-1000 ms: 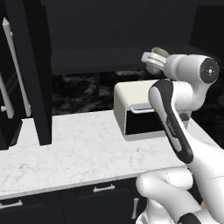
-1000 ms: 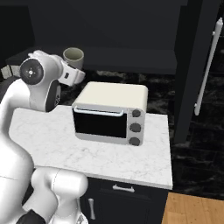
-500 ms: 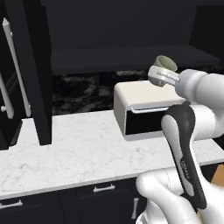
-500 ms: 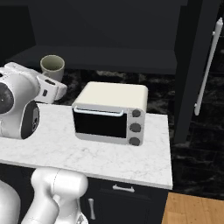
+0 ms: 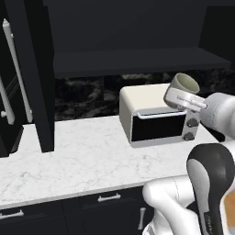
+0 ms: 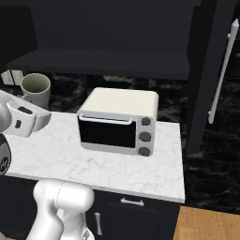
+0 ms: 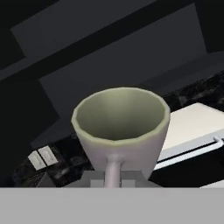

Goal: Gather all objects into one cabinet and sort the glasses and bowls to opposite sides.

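One mug clamped in claw, one toaster oven beside; claw fingertips hidden behind mug handle.

White marble counter over dark lower cabinets with silver handles. Black marbled backsplash. White toaster oven on counter. Wood floor at right.

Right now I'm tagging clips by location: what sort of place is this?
A kitchen, rendered: a white toaster oven on a marble counter, a dark wall cabinet shelf above, and drawers with silver handles below.
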